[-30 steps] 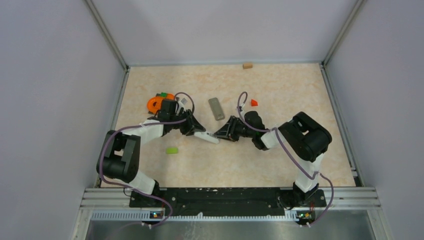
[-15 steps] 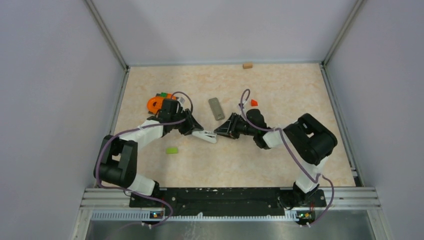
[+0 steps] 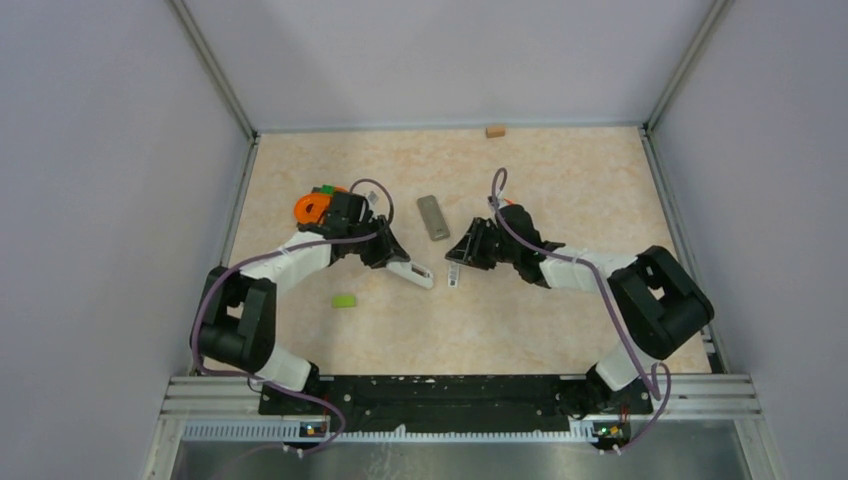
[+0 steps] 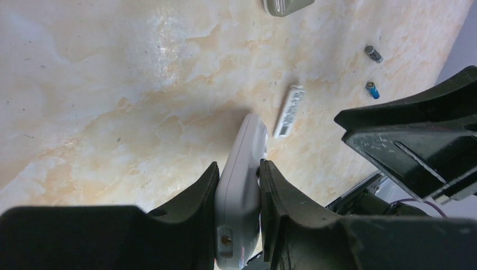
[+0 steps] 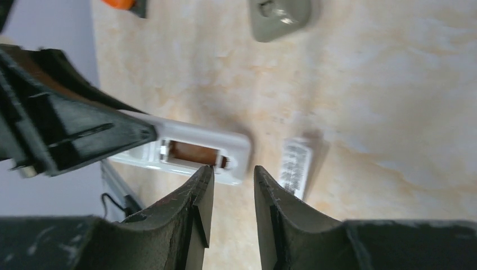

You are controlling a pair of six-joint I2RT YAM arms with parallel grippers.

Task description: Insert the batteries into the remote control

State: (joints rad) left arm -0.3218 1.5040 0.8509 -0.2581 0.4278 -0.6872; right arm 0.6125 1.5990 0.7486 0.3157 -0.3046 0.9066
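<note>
My left gripper [image 4: 239,169] is shut on the white remote control [image 4: 243,169], gripping its sides near one end. The remote [image 3: 412,272] lies low over the table, and its open battery bay [image 5: 191,153] faces up with nothing in it. My right gripper [image 5: 233,171] stands open and empty just off the remote's free end [image 3: 462,252]. A white battery cover with a printed label [image 5: 295,166] lies flat beside that end. Two batteries, one dark [image 4: 372,53] and one blue [image 4: 372,90], lie on the table beyond the cover. The top view does not show them.
A grey remote-shaped piece [image 3: 432,217] lies behind the two grippers. An orange part [image 3: 312,207] sits by the left arm's wrist, a green block [image 3: 344,300] near the left arm, and a tan block [image 3: 495,130] at the back wall.
My right gripper has drawn back from the remote's end and swung toward the rear. The white cover now lies on the table beside the remote. My left gripper still holds the remote.
</note>
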